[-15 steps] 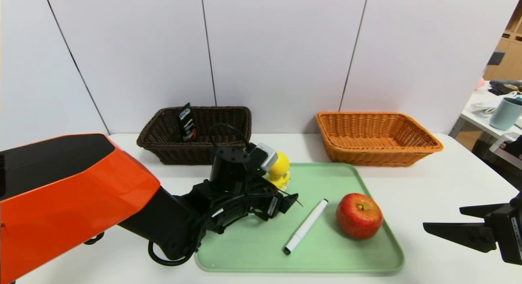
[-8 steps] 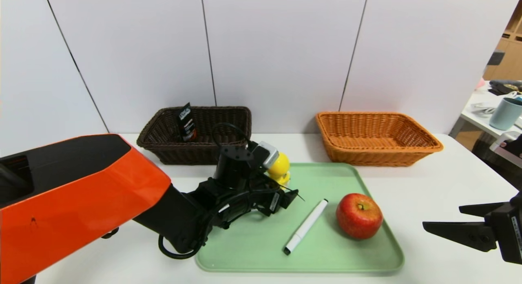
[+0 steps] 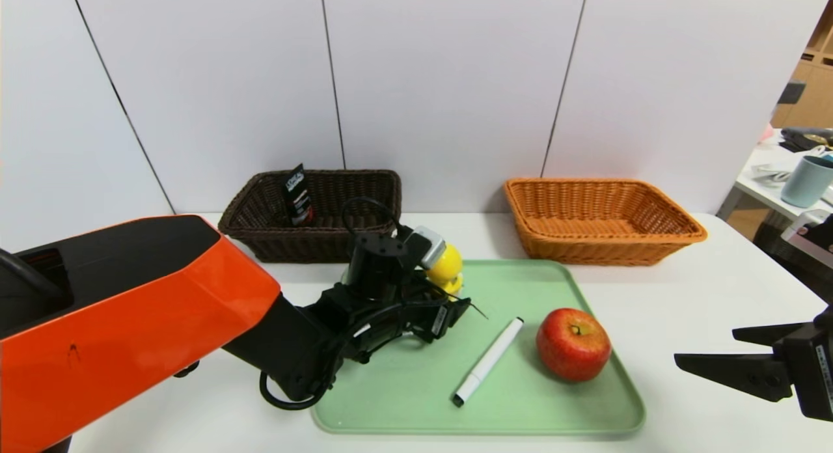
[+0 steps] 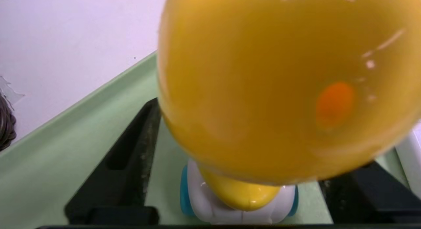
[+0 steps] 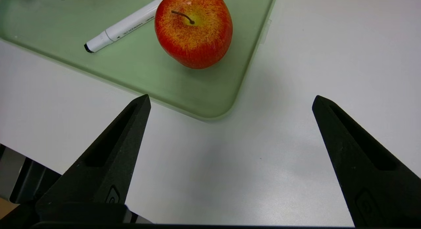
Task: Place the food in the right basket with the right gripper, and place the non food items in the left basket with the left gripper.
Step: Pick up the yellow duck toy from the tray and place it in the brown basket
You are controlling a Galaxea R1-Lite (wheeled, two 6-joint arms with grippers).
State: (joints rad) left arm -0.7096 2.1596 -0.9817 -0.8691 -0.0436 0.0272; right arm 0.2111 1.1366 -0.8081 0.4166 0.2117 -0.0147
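A yellow duck toy (image 3: 446, 265) (image 4: 279, 84) on a white-blue wheeled base stands at the far left corner of the green tray (image 3: 403, 401). My left gripper (image 3: 449, 291) (image 4: 250, 140) straddles it, open, one finger on each side, and a gap shows beside the base. A white marker (image 3: 488, 362) (image 5: 126, 25) lies mid-tray. The red apple (image 3: 573, 343) (image 5: 193, 30) sits on the tray to the marker's right. A dark tube (image 3: 297, 196) leans inside the dark brown left basket (image 3: 293, 245). The orange right basket (image 3: 605, 245) holds nothing. My right gripper (image 3: 706, 347) (image 5: 231, 99) hovers open over the table, right of the tray.
Both baskets stand against the white wall panels behind the tray. A side table with a teal mug (image 3: 805, 179) is at the far right. My orange left arm (image 3: 130, 323) covers the table's near left.
My left arm has edged forward and right over the duck toy, and its fingers have drawn a little closer together. The right arm has not moved.
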